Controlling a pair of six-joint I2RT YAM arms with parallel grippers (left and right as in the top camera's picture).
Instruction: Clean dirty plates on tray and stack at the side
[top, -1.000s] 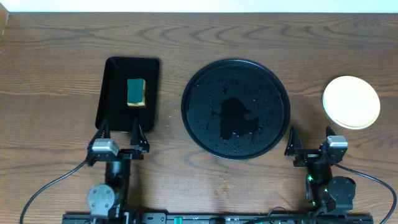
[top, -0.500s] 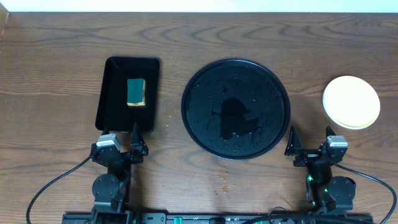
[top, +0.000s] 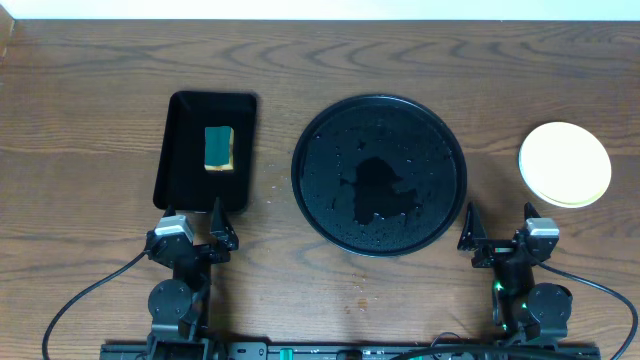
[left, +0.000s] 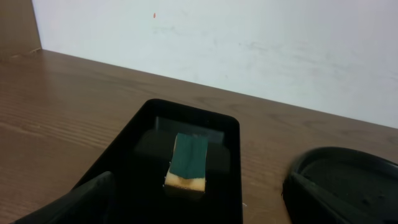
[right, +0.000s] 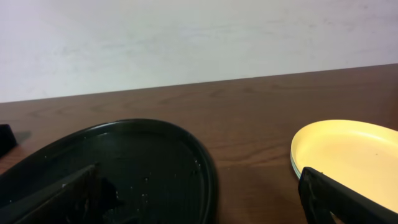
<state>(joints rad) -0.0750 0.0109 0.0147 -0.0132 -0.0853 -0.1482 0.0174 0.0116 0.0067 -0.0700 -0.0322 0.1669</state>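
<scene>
Stack of plates (top: 565, 164) near the right edge of the wooden worktop (top: 100, 90), about midway between its front and back edges, with a pale yellow plate (right: 348, 152) on top. The right wrist view shows a paler rim just beneath it, but how many plates lie under it cannot be told. The round black tray (top: 320, 190) sits at the middle of the worktop. It holds no plates, only droplets and a puddle of water (top: 380, 190). Toward the left edge a rectangular black tray (top: 190, 170) holds a green-topped sponge (top: 219, 147), its long axis running from front edge to back edge. Both arms are raised at the front edge. The left gripper (top: 193, 215) is just in front of the rectangular tray with its fingers spread wide and holding nothing, and the sponge lies straight ahead of it. The right gripper (top: 499, 222) is near the front right, also spread wide and empty, between the round tray and the stack. The stack lies ahead of it and to its right, well apart from the fingers, and is much nearer this arm than the left one. Being round, the plates offer no preferred axis for a grip. Judging by the bare tray and the stack at the side, the task looks essentially finished.
</scene>
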